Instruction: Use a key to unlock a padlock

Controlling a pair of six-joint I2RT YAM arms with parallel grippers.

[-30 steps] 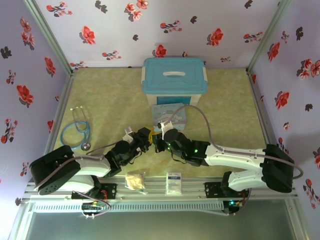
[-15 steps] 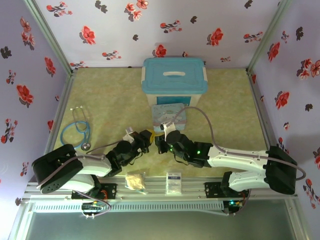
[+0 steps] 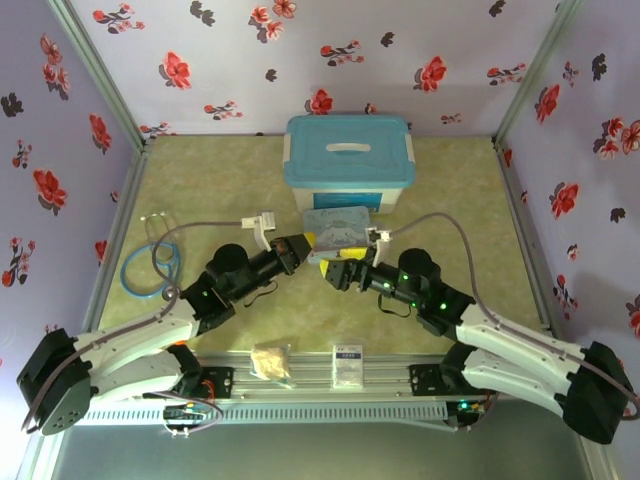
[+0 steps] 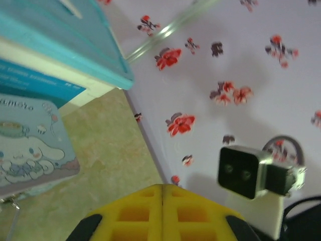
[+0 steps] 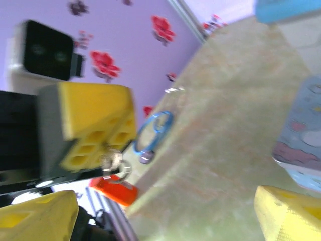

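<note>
The key shows in the right wrist view as a small blurred bit of metal at the tip of the left gripper. A silver ring hangs just under it, but its shape is too small to make out. The yellow pads of that gripper are pressed flat together, seam closed, pinching the key above the counter. At 4 o'clock from it, near but apart, the right gripper faces it tip to tip. Its yellow fingers are spread wide with nothing between them. At 1 o'clock from the left gripper lies the blue cartoon tin, flat on the counter. At 12 o'clock from the tin, just beside it, stands a white box with a blue lid. Well off at 9 o'clock from the left gripper, a blue stethoscope lies coiled by the left wall. At 6 o'clock, on the rail at the near edge, sit a tan packet and a small white packet, side by side but apart.
</note>
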